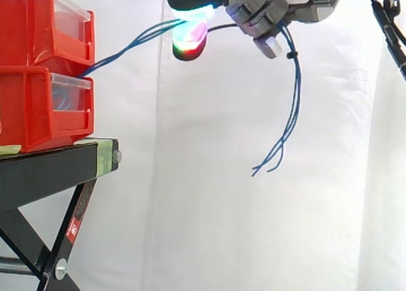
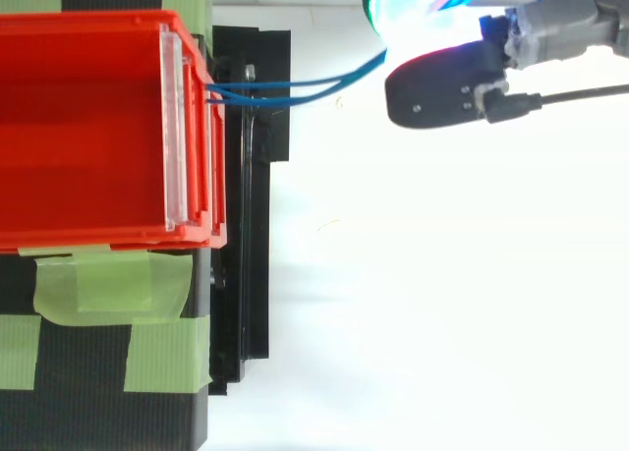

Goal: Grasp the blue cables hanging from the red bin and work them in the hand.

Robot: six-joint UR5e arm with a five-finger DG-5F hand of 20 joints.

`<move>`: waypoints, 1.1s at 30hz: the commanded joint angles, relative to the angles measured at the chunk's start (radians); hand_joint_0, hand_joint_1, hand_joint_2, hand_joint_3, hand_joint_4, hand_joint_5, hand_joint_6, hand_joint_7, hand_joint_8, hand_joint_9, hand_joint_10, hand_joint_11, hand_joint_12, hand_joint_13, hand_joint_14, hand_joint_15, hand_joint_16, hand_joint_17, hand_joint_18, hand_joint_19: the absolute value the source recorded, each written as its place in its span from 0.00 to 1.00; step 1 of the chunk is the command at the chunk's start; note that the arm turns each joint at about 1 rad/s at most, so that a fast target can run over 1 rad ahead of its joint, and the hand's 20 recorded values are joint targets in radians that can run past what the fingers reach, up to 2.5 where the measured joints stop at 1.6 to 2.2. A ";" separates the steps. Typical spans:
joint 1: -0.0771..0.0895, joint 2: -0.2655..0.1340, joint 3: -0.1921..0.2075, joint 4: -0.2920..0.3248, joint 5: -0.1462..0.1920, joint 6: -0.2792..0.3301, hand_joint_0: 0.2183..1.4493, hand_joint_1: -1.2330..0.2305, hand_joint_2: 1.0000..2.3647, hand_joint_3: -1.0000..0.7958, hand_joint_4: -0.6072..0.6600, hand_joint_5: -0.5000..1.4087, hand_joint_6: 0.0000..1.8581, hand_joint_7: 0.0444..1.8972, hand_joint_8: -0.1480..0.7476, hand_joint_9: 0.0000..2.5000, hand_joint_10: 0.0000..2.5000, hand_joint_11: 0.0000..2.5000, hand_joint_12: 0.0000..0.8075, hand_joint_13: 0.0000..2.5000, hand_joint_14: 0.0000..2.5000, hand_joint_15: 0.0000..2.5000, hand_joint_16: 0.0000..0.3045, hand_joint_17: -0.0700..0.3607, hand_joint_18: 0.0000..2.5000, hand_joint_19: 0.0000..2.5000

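Here, two red plastic bins sit stacked on a black metal stand point(image 1: 44, 167) at the left, before a white curtain point(image 1: 209, 227). The top view looks straight into the upper red bin point(image 2: 79, 127), whose floor lies bare behind its clear front plate point(image 2: 175, 127). In the side view the lower red bin point(image 1: 25, 107) shows a faint trace of blue behind its own clear window, though what lies inside cannot be made out. The thin blue cables point(image 1: 120, 52) come out at the front of the bins, where the upper one meets the lower, and climb to the right in a bowed, slanting run up to the robot hand point(image 1: 266, 12) high at the right. The hand's fingers are curled together and clamped on the cables, the glowing cyan, green and red fingertips point(image 1: 190, 40) meeting around the strands. Only the side view follows the cables beyond the hand, where their loose ends hang down in a slack curve, touching nothing. The top view adds strips of green tape point(image 2: 108, 284) on the stand's near part, and shows the cables crossing the stand's edge toward the hand point(image 2: 447, 87).
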 commanded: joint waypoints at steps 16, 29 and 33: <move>0.000 0.000 0.000 0.001 0.000 0.011 0.55 0.40 0.10 0.58 0.77 0.49 0.00 0.64 0.67 0.29 1.00 1.00 0.68 0.43 1.00 0.68 0.22 0.52 0.60 0.22; 0.000 0.000 0.000 0.001 0.000 0.011 0.52 0.42 0.20 0.59 0.77 0.49 0.00 0.64 0.68 0.29 1.00 1.00 0.68 0.43 1.00 0.68 0.23 0.53 0.60 0.20; 0.000 0.000 0.000 0.001 0.000 0.011 0.50 0.43 0.01 0.26 0.72 0.47 0.01 0.66 0.67 0.26 1.00 1.00 0.66 0.39 1.00 0.70 0.16 0.42 0.54 0.35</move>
